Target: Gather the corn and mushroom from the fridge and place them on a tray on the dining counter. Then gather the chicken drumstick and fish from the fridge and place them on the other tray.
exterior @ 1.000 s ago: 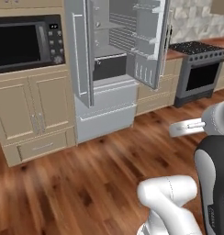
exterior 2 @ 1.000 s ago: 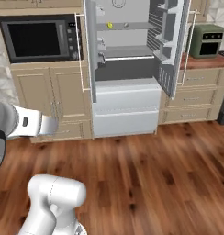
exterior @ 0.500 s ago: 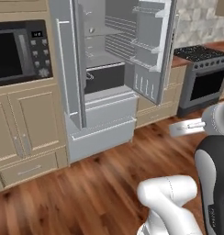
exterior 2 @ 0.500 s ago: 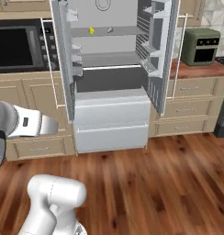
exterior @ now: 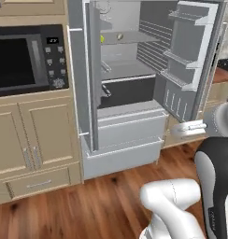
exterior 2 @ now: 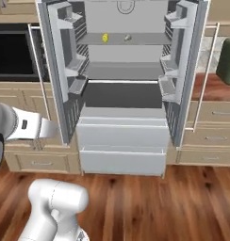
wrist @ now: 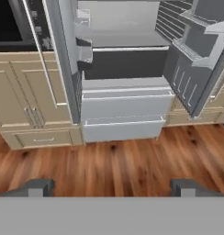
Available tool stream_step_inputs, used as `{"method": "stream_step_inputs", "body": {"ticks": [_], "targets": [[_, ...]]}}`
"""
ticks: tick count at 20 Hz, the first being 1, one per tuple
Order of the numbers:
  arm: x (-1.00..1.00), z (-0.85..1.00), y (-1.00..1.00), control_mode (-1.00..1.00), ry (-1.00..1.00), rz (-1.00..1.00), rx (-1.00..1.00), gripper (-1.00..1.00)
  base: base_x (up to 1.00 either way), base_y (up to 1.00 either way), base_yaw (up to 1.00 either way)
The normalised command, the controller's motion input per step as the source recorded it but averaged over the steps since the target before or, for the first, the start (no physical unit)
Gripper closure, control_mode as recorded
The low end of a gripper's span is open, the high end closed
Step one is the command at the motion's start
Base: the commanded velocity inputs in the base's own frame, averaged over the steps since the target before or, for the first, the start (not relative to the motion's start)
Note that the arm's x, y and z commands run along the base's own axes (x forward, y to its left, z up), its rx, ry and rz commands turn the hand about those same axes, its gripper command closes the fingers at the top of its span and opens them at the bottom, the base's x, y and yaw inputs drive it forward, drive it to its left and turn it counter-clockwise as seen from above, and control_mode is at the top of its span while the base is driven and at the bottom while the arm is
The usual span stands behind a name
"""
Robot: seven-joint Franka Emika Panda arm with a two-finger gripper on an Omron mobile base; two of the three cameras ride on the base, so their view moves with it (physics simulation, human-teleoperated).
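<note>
Corn high and far ahead of my pincer.
My gripper (wrist: 112,187) gapes wide, empty; the corn (exterior 2: 105,37), probably, sits on the fridge (exterior 2: 124,94) top shelf.

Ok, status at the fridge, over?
Claw open, empty. Fridge doors open; corn on top shelf, small grey item beside it. Path clear.

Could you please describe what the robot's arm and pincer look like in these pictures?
The arm is made of glossy white rounded segments with dark grey joints. The pincer ends in two small, dark grey, blocky fingertips. No cables are discernible.
</note>
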Motion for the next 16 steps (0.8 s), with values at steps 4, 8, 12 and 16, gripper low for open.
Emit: {"method": "stream_step_inputs", "body": {"ticks": [4,8,12,16], "targets": [[0.00,0.00,0.00,1.00,0.00,0.00,0.00,-1.00,0.20,-0.65,0.45],[0.00,0.00,0.00,1.00,0.00,0.00,0.00,-1.00,-0.18,-0.89,0.13],[0.00,0.00,0.00,1.00,0.00,0.00,0.00,-1.00,-0.08,-0.57,0.00],[0.00,0.00,0.00,1.00,0.00,0.00,0.00,-1.00,0.15,-0.05,0.00]]}}
